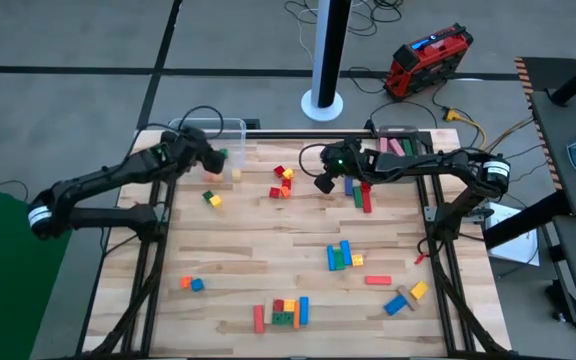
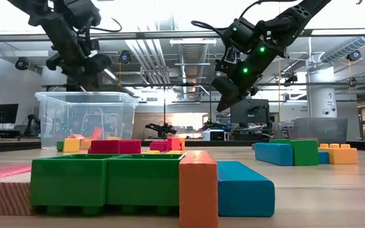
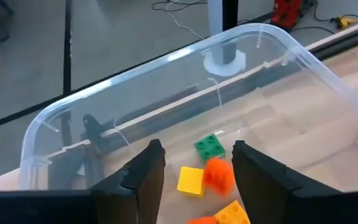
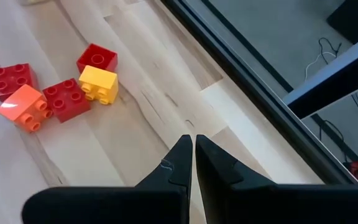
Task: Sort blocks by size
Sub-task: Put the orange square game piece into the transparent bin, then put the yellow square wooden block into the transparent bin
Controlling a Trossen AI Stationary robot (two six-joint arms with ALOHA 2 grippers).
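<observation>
Bright blocks lie scattered on the wooden table [image 1: 268,240]. A clear tub [image 3: 272,43] stands at the far left corner with green [image 3: 209,147], yellow [image 3: 191,180] and orange [image 3: 219,175] blocks in it. My left gripper [image 3: 197,165] hangs open above the tub, and the blurred orange block shows between its fingers, touching neither. My right gripper [image 4: 192,146] is shut on nothing above bare table, just right of a cluster of red, yellow and orange blocks [image 4: 55,84]. In the high view that cluster [image 1: 283,182] lies at the far middle.
Green and red bars [image 1: 361,193] lie right of my right gripper [image 1: 323,183]. Blue and green bars [image 1: 341,256] lie at centre right, a mixed cluster [image 1: 286,312] at the near edge, small blocks [image 1: 191,284] near left, and a yellow-green pair [image 1: 211,199] below the tub.
</observation>
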